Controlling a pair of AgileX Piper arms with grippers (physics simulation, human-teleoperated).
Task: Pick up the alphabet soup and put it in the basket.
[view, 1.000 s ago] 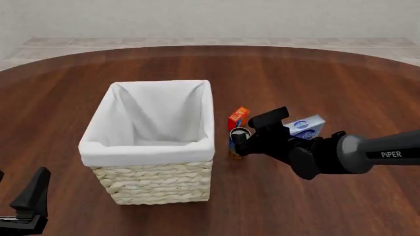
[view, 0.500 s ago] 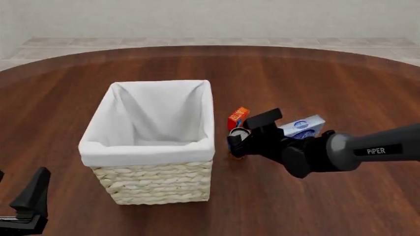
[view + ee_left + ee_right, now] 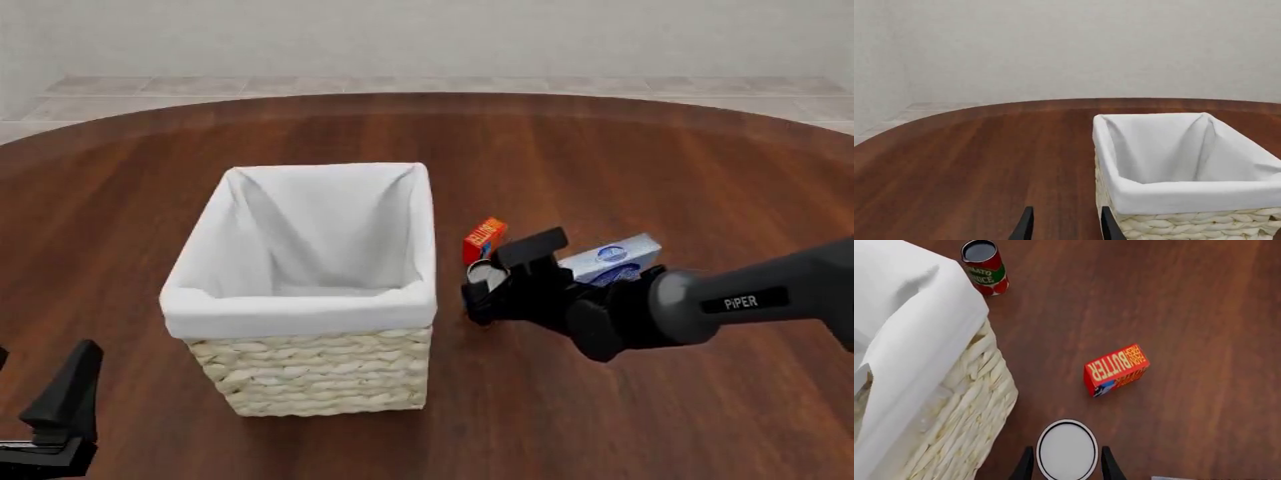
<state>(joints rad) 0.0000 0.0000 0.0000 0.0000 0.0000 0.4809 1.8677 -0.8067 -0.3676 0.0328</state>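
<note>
A round dark wooden table (image 3: 667,170) stood before a pale wall. The basket (image 3: 310,290) sat left of centre. Just right of it, the right gripper (image 3: 1066,467) straddled the upright alphabet soup (image 3: 1067,450), fingers close beside it, contact unclear. The left gripper (image 3: 1066,227) hovered empty, fingers narrowly parted. A butter box (image 3: 1116,369) lay nearby.

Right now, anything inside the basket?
Basket: only white liner is visible in the front and left wrist views. The near wall hides part of the floor, so the bottom cannot be checked.
</note>
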